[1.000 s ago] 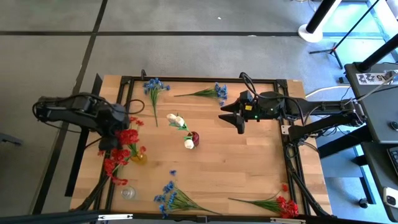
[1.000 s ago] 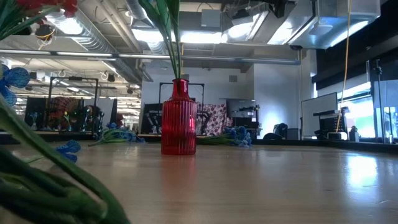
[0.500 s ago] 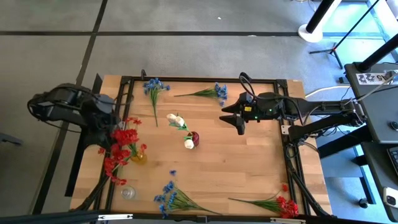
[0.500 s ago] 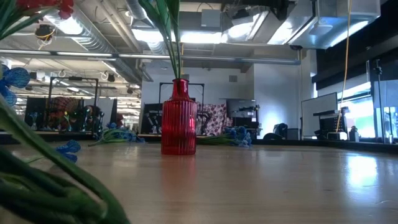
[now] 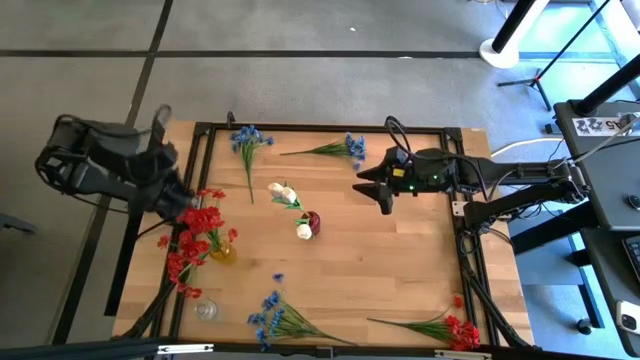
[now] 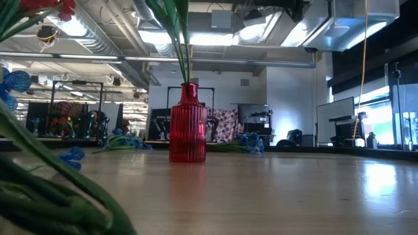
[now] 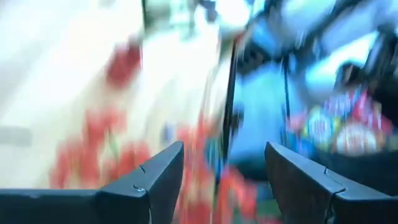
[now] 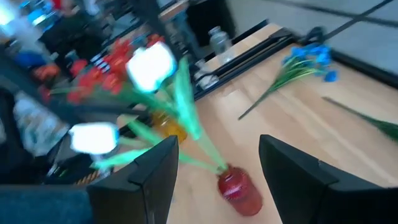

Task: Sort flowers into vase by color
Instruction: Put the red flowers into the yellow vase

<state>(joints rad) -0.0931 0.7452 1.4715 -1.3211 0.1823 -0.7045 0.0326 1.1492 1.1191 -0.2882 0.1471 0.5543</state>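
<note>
Left claw [image 5: 180,195]: at the left edge of the table in the high view, just above the red blooms; its wrist view shows the two fingers [image 7: 149,177] spread with nothing between them, so it is released
Right claw [image 5: 385,203]: hovers over the upper middle of the table, right of centre; fingers [image 8: 140,180] apart and empty in its wrist view
Red vase [image 5: 313,222]: near the centre of the table, holding the white flowers [image 5: 285,192], which lean toward the upper left
Yellow vase [image 5: 223,252]: left side of the table, holding a red bunch [image 5: 205,220]
Clear vase [image 5: 206,311]: lower left, looks empty
Loose blue flowers: one sprig [image 5: 246,150] at upper left, one [image 5: 335,149] at top centre, one [image 5: 285,320] at bottom centre
Loose red flowers [image 5: 440,327]: lower right corner, blooms to the right, stem running left
Key relation: the top-centre blue sprig lies just up and left of the right claw, its long axis running left to right with the blooms at the end nearest that claw; the right arm is clearly the nearer one
Judgement: blue is still unsorted, and the clear vase is far from that sprig, so the carry would cross the table
</note>
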